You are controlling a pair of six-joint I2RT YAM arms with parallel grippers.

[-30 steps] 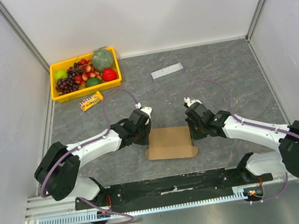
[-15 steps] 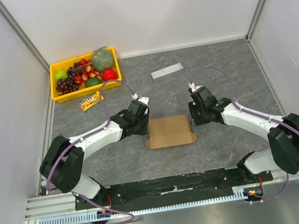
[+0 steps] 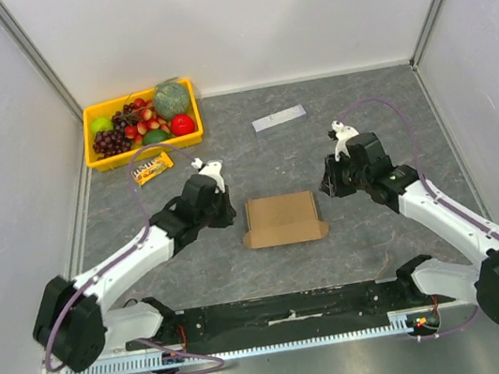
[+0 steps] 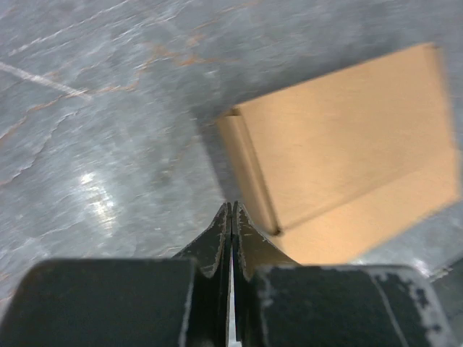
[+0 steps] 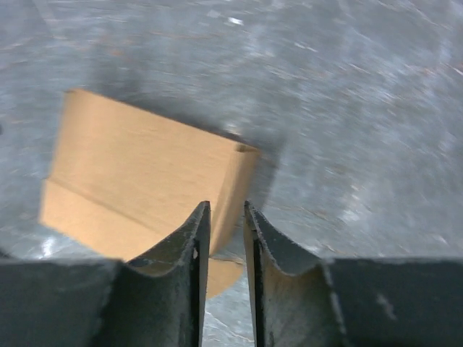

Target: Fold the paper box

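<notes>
Grey marbled tabletop (image 3: pixel 381 119), walled white on 3 sides, shows open stone all round the plain brown cardboard paper box (image 3: pixel 281 219). It lies near the centre, long axis left to right, with what seems a flap along its near edge. The left gripper (image 3: pixel 228 213) hangs near the box's left end, fingers pressed together on nothing. The right gripper (image 3: pixel 329 184) hangs near the right end, fingers slightly parted and empty. A yellow plastic fruit tray (image 3: pixel 93 159) sits well apart at the back-left corner.

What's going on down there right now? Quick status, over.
Left gripper shut, empty. Right gripper slightly open, empty. Box lies between them, neither touching it. Nothing in the way.
</notes>
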